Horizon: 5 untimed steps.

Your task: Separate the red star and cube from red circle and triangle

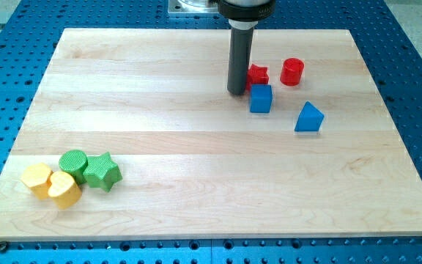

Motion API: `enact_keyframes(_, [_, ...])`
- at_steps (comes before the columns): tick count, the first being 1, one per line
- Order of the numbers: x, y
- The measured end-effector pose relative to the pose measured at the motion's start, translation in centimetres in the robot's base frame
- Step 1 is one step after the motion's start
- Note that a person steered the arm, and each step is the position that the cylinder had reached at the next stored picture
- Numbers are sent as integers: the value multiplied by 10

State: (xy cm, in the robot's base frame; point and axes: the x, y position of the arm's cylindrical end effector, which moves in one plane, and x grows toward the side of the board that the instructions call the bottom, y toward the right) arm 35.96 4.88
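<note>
My tip (237,92) rests on the wooden board at the upper middle. A red star (258,75) lies just to its right, touching or nearly touching the rod and partly hidden by it. A blue cube (261,98) sits right below the star, close to the tip's right. A red circle, a short cylinder (292,71), stands further right of the star, apart from it. A blue triangle (308,117) lies below and to the right of the cube.
At the board's lower left stands a tight cluster: a green cylinder (73,163), a green star (102,171), and two yellow blocks (36,180) (64,190). The wooden board (196,161) lies on a blue perforated table.
</note>
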Motion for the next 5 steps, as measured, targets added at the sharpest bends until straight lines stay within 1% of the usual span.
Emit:
enact_keyframes(1, [-7,8])
enact_keyframes(2, [8,-3])
enact_keyframes(3, [70,-15])
enact_keyframes(4, [83,21])
enact_keyframes(5, [61,55])
